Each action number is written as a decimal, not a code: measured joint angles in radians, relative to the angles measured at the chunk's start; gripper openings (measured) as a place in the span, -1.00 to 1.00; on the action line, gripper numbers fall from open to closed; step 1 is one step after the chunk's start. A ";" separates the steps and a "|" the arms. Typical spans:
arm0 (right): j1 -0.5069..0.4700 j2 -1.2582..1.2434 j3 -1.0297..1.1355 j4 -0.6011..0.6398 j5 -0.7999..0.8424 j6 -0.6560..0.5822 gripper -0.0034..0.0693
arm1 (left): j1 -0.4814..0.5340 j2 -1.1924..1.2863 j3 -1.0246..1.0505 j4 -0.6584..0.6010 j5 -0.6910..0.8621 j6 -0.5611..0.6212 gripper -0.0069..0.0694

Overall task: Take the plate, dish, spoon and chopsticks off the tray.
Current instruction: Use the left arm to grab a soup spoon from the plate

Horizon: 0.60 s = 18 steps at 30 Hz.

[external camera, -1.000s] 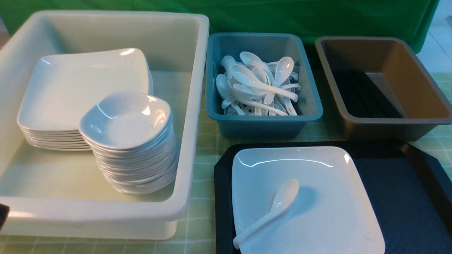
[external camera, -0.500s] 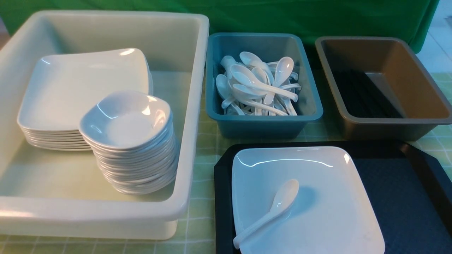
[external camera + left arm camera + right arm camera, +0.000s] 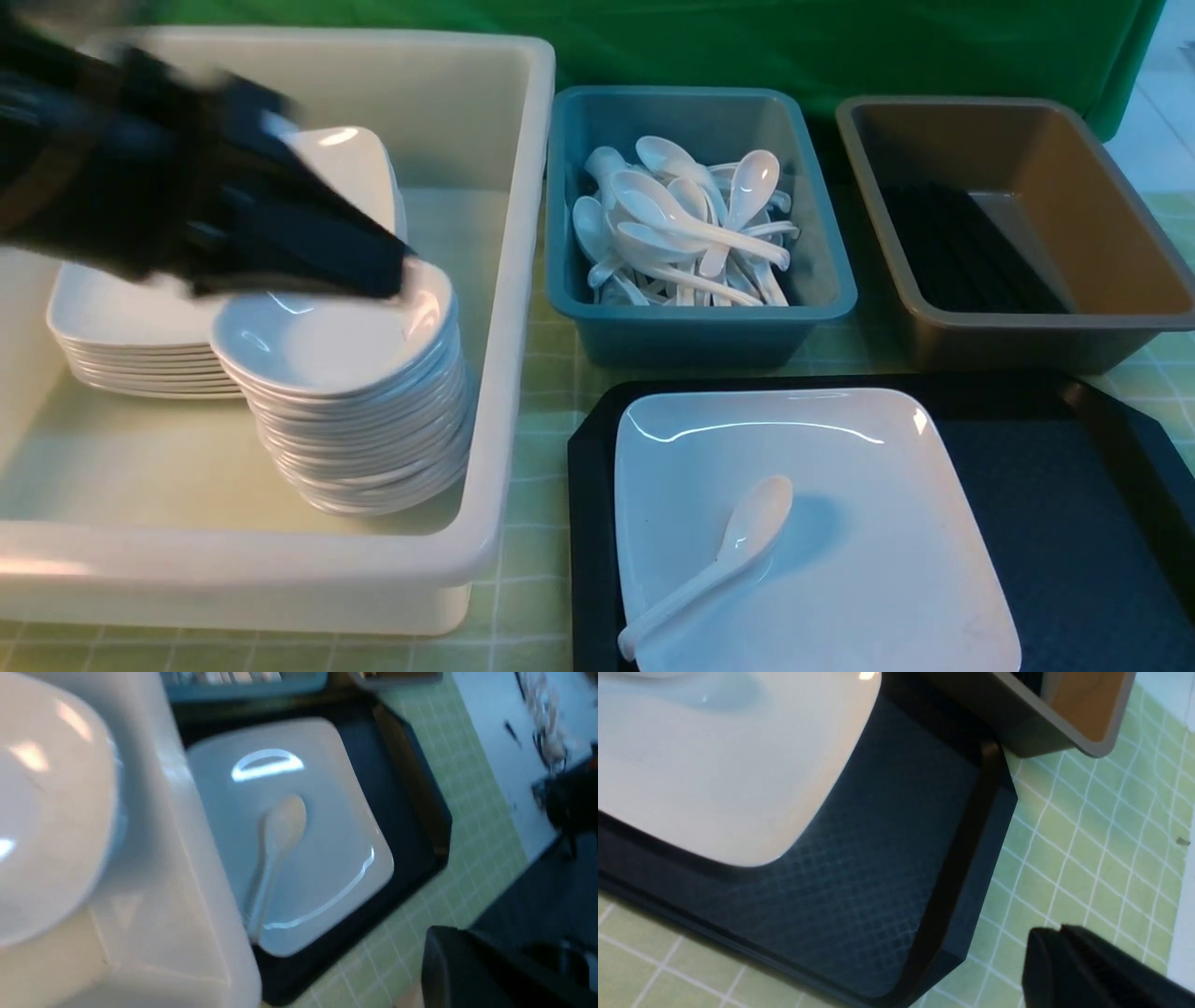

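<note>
The left gripper (image 3: 387, 273) was a black, motion-blurred shape above the white bin (image 3: 509, 280). Its jaws were pressed together with nothing between them. Its tip was in the air well above the stack of small dishes (image 3: 364, 411). The dishes were glossy, white and rounded-square. Behind them stood a stack of large plates (image 3: 140, 359), partly covered by the arm. The bin itself was of smooth, milky plastic with a thick rolled rim.

The right gripper (image 3: 1059, 961) showed only in its own wrist view, as a matte black corner cut off by the picture edge. It was closed and empty, over the counter (image 3: 1064, 868), near the tray's cut-off corner.

The tray (image 3: 1055, 523) was black, with a diamond-textured surface and a low rim. On its left part lay the plate (image 3: 868, 523), glossy white and square with rounded corners. The spoon (image 3: 728, 551) lay slantwise on the plate, its deep oval bowl turned up.

Behind the tray, a teal bin (image 3: 700, 336) held a heap of white spoons (image 3: 681, 224). A brown bin (image 3: 1027, 327) held dark sticks (image 3: 962, 252) (too dim to tell one from another). The counter had a light green checked cover.
</note>
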 joint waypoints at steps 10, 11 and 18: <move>0.000 -0.029 0.002 -0.008 -0.003 0.000 -0.89 | -0.589 0.442 -0.118 0.532 -0.071 -0.381 -0.54; 0.000 -0.029 0.002 -0.010 -0.004 0.000 -0.89 | -0.613 0.483 -0.148 0.561 -0.069 -0.389 -0.46; 0.000 -0.029 0.003 -0.012 -0.010 0.000 -0.90 | -0.683 0.683 -0.336 0.631 -0.074 -0.356 0.04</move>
